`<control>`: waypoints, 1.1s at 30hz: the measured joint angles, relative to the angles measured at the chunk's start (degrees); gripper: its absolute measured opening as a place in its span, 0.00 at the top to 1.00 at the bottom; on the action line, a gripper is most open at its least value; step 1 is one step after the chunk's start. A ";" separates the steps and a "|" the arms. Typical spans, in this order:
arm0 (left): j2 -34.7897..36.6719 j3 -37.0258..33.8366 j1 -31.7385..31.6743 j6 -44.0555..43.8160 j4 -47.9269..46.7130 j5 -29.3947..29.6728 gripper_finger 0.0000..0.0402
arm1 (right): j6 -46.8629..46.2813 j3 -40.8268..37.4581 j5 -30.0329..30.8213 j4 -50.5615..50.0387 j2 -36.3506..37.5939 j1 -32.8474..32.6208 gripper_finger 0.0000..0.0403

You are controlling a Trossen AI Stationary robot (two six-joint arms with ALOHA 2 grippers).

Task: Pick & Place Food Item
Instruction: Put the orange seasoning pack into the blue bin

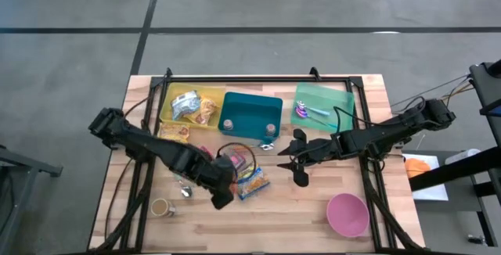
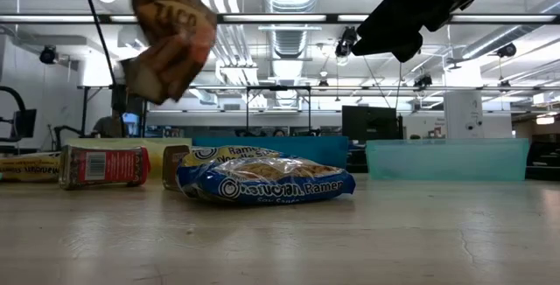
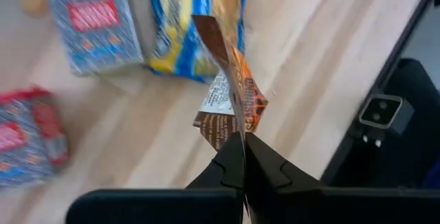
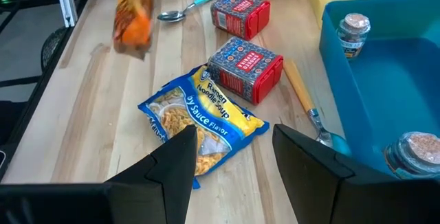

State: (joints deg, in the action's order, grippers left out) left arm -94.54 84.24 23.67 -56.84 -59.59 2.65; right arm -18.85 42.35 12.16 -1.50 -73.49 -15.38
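An orange-and-brown seasoning packet [image 3: 232, 90] hangs high above the table, with my left gripper [image 3: 244, 141] shut on it over the near left-centre of the table [image 1: 221, 199]. The low view shows the packet [image 2: 171, 45] well clear of the tabletop. Below it, a blue-and-yellow ramen packet [image 1: 252, 183] lies flat on the wood, next to two red-and-blue boxes [image 4: 245, 67]. My right gripper [image 4: 234, 159] stands open above the table's middle [image 1: 297, 165], on the ramen packet's right, with nothing between its fingers. My left gripper pinches one end of the seasoning packet [image 3: 234, 129] between its two shut fingers. The fingers come from above, pointing steeply down. The packet hangs below the fingertips, tilted and edge-on to the wrist camera, clear of the table.
Along the far edge stand a yellow bin [image 1: 192, 106] with food packets, a teal bin [image 1: 250, 114] with two spice jars, and a green bin [image 1: 322, 106]. A pink bowl [image 1: 347, 213] sits near right, a small cup [image 1: 162, 206] near left, and a spoon [image 4: 196, 4] beside the boxes.
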 joint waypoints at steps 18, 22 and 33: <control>0.42 4.35 -31.83 31.81 3.10 11.96 1.00 | 0.46 -0.52 -0.02 0.00 0.00 0.00 0.53; 0.42 3.67 -39.44 36.13 6.48 11.93 1.00 | 0.60 -0.52 -0.02 0.04 0.00 0.00 0.53; 0.20 -5.96 -50.28 39.43 17.47 6.68 1.00 | 4.48 -0.22 -0.02 0.54 0.00 0.89 0.53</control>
State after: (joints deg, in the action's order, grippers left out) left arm -94.34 78.28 -26.61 -17.41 -42.11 9.34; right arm -14.37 42.13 12.14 -0.95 -73.49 -14.49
